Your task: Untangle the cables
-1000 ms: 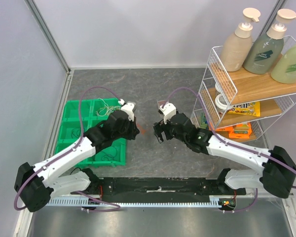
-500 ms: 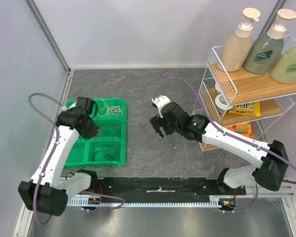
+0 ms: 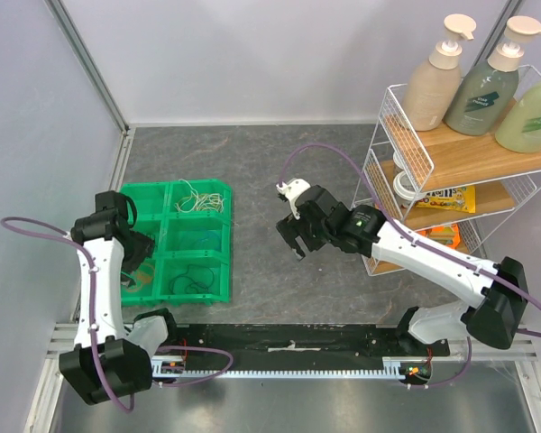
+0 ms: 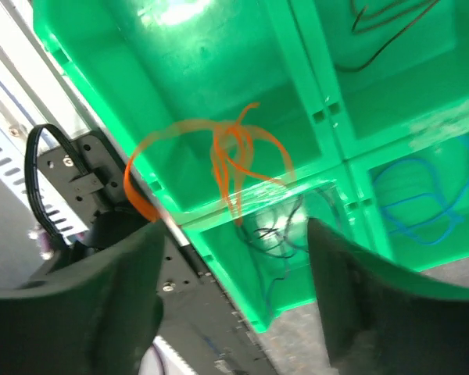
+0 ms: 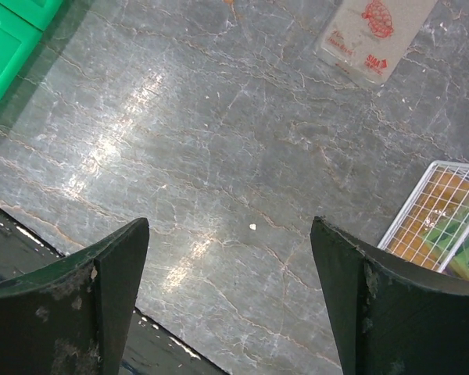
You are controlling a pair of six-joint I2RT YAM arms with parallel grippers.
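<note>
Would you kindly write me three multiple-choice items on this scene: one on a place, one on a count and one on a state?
1. Where does the orange cable lie?
A. on the rack
B. in the tray
C. in the right gripper

2. How many bottles stand on the rack?
A. one
B. five
C. three

3. How is the right gripper?
A. open and empty
B. shut on a cable
C. shut on a bottle

Key:
1 B: the orange cable is coiled in a compartment of the tray.
2 C: three bottles stand on top of the rack.
3 A: the right gripper shows only bare table between its fingers.
</note>
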